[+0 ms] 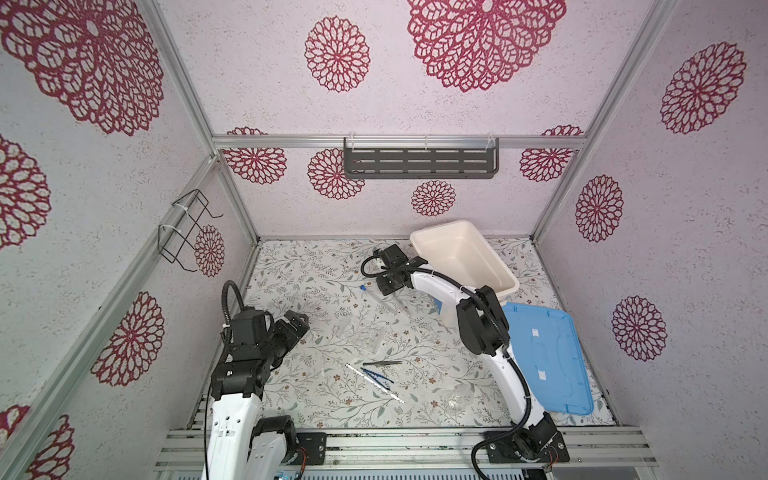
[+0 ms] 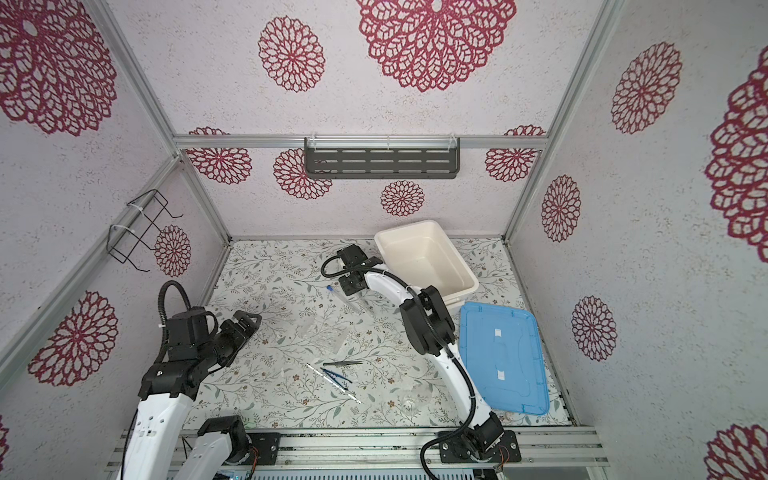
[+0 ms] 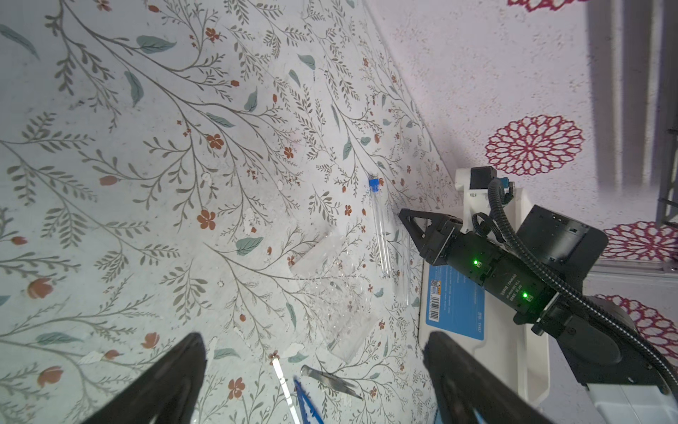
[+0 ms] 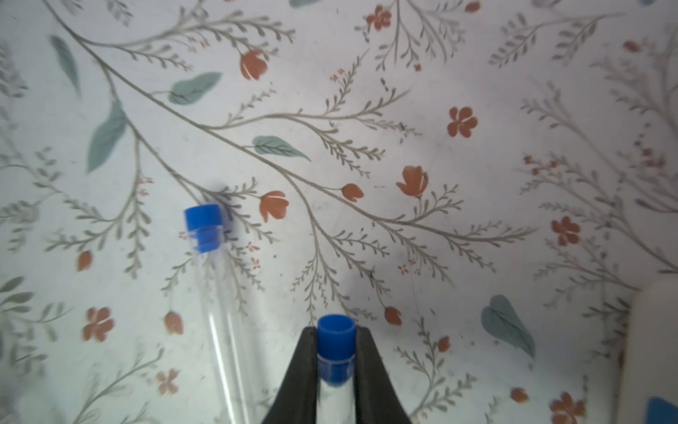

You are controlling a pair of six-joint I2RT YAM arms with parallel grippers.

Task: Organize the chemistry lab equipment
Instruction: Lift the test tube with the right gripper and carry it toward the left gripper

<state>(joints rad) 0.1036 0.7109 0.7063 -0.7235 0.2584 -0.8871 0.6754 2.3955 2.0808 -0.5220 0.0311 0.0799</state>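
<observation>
The right gripper (image 4: 335, 332) was clamped on the blue cap of the held tube (image 4: 335, 348), one finger pressed to each side, low over the floral table (image 1: 299, 270) just off the left wall of the white tub (image 1: 461, 253). The loose tube (image 1: 377, 298) lay flat a little farther from the tub, apart from the held one.

Nearer the robot than the tub sat the clear tube holder (image 1: 361, 332). Nearer still were the dark metal tweezers (image 1: 382, 363), with the blue tweezers (image 1: 376, 375) crossing the thin white stick (image 1: 374, 383), and the small clear vessel (image 1: 461, 397) stood by the right arm. The flat blue lid (image 1: 540, 357) lay just beside the tub's near end.

The left gripper (image 1: 302, 324) gaped wide and empty, well left of the tub.

A blue label (image 3: 455, 304) with a barcode sat on the tub's wall, its print too small to read.

Beyond the loose tube, the table lay bare up to the back wall.
</observation>
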